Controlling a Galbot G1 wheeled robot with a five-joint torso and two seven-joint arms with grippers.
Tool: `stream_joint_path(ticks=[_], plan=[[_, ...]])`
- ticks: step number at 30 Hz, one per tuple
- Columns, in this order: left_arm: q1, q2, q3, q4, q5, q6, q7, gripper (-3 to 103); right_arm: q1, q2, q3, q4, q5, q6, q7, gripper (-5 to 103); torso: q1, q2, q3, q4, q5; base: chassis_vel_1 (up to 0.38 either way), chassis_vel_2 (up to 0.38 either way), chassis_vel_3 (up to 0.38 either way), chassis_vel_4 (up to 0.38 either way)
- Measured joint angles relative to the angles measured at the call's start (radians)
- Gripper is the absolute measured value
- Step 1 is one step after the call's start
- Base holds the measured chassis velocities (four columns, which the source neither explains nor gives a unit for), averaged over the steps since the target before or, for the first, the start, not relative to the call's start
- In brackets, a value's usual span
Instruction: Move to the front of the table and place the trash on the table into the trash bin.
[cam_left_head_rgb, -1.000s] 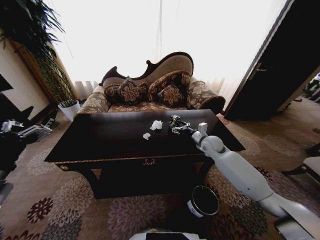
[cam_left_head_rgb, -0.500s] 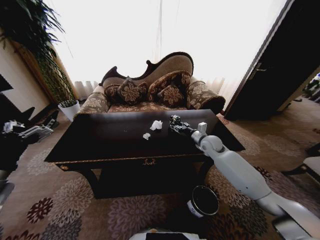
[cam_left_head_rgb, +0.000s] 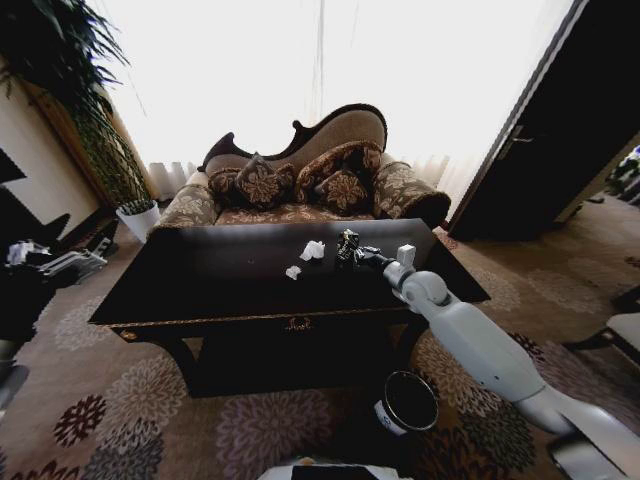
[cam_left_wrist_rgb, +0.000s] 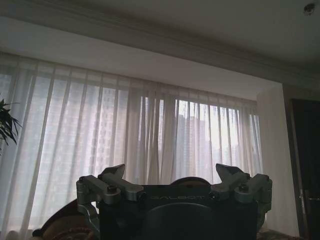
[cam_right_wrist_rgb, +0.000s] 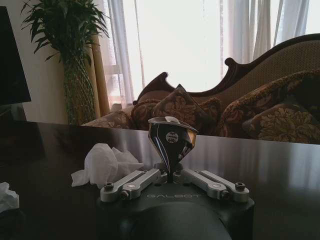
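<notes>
The black table (cam_left_head_rgb: 220, 272) stands right in front of me. A dark crushed can (cam_left_head_rgb: 347, 241) is at its far right part, and my right gripper (cam_left_head_rgb: 350, 252) is shut on it. The right wrist view shows the can (cam_right_wrist_rgb: 171, 139) upright, pinched at its base by the right gripper (cam_right_wrist_rgb: 171, 173). Two white paper wads (cam_left_head_rgb: 313, 250) (cam_left_head_rgb: 293, 271) lie on the table just left of the can; the nearer wad (cam_right_wrist_rgb: 105, 163) sits beside the gripper. The black trash bin (cam_left_head_rgb: 406, 402) stands on the carpet below the table's front right. My left gripper (cam_left_wrist_rgb: 171, 174) hangs open at the far left, off the table.
A patterned sofa (cam_left_head_rgb: 300, 185) with cushions stands behind the table, in front of a bright curtained window. A tall plant in a white pot (cam_left_head_rgb: 140, 216) is at the back left. A dark door (cam_left_head_rgb: 560, 150) is on the right. Flowered carpet surrounds the table.
My right gripper has closed on the can, almost in place. The left arm has barely moved.
</notes>
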Motion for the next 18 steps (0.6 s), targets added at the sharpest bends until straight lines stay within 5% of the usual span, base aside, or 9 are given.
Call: stream_joint_path(ticks=[9,18], plan=[[-0.012,-0.001,0.014,0.001,0.000,-0.001,0.000,100,-0.064,-0.063,0.077,0.104,0.020,0.012,0.000,0,0.000,0.000,0.000,0.0000,0.0002,0.000,0.000,0.000,0.000],[-0.053,-0.004,0.075,0.023,0.006,-0.006,-0.004,100,-0.296,-0.177,0.294,0.285,0.057,0.003,0.020,0,0.000,0.000,0.000,0.0000,0.0003,0.000,0.000,0.000,0.000]])
